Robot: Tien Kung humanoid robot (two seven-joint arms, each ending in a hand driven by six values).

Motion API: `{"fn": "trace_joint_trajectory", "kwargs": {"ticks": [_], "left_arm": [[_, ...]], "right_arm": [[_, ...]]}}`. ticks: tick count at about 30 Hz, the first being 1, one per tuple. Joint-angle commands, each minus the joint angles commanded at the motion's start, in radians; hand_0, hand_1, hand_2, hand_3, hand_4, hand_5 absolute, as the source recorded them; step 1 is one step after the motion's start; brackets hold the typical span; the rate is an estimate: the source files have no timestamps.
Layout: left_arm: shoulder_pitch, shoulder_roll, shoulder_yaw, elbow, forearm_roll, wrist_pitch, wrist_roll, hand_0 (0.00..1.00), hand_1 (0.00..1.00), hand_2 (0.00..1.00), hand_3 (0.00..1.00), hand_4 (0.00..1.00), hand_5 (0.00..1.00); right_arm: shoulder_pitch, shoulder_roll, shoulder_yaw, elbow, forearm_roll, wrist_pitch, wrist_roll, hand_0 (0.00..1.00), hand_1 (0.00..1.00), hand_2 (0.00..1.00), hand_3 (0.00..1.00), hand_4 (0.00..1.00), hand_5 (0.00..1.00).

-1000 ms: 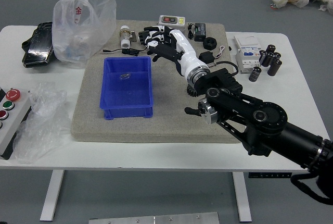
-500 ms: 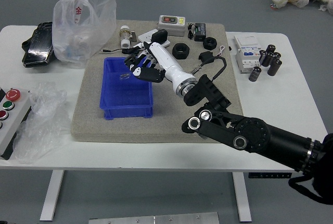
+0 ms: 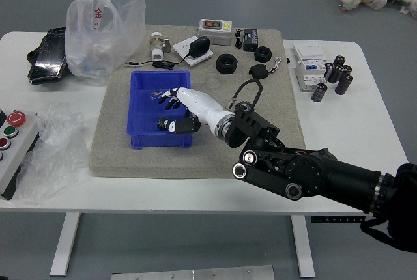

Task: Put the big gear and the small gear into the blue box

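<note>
Right hand point(image 3: 163, 111) hovering over the blue box point(image 3: 146, 141), thumb and fingers wide apart, black gear point(image 3: 244, 105) showing just behind the forearm

Blue rectangular plastic box point(image 3: 155, 140): upright, open-topped, on grey mat point(image 3: 117, 156). Black toothed gear point(image 3: 244, 105): right of box, partly hidden.

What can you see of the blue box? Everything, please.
The blue box is rectangular, open-topped and upright, seemingly plastic, with thin walls and small foot-like projections at its near lower corners. It sits left of centre on the greyish mat. A small, shiny, wire-like item lies inside, towards the far left. The robot's right hand reaches over its right side, hiding part; contact is unclear.
</note>
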Motion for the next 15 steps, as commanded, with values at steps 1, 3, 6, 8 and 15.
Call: {"fn": "trace_joint_trajectory", "kwargs": {"ticks": [1,3,6,8,15], "left_arm": [[0.000,0.000,0.000,0.000,0.000,0.000,0.000,0.642,0.549,0.547,0.654,0.651,0.302],[0.001,0.001,0.000,0.000,-0.001,0.001,0.000,0.642,0.549,0.547,0.654,0.651,0.302],[0.002,0.001,-0.002,0.000,0.001,0.001,0.001,0.642,0.547,0.547,0.653,0.649,0.302],[0.002,0.001,-0.003,0.000,0.003,0.000,0.002,0.642,0.547,0.547,0.653,0.649,0.302],[0.001,-0.001,-0.003,0.000,0.004,0.000,0.001,0.642,0.547,0.547,0.654,0.648,0.301]], "right_arm": [[-0.001,-0.002,0.008,0.003,-0.019,0.004,-0.003,0.848,0.911,0.950,0.934,0.797,0.428],[-0.003,-0.008,0.030,0.015,-0.057,0.002,-0.001,0.848,0.911,0.950,0.934,0.797,0.428],[-0.008,-0.019,0.069,0.038,-0.089,-0.016,0.011,0.837,0.897,0.912,0.882,0.794,0.431],[-0.009,-0.025,0.090,0.053,-0.092,-0.032,0.023,0.837,0.897,0.912,0.882,0.794,0.431],[-0.024,-0.036,0.148,0.070,-0.053,-0.103,0.060,0.796,0.834,0.853,0.815,0.780,0.422]]}}
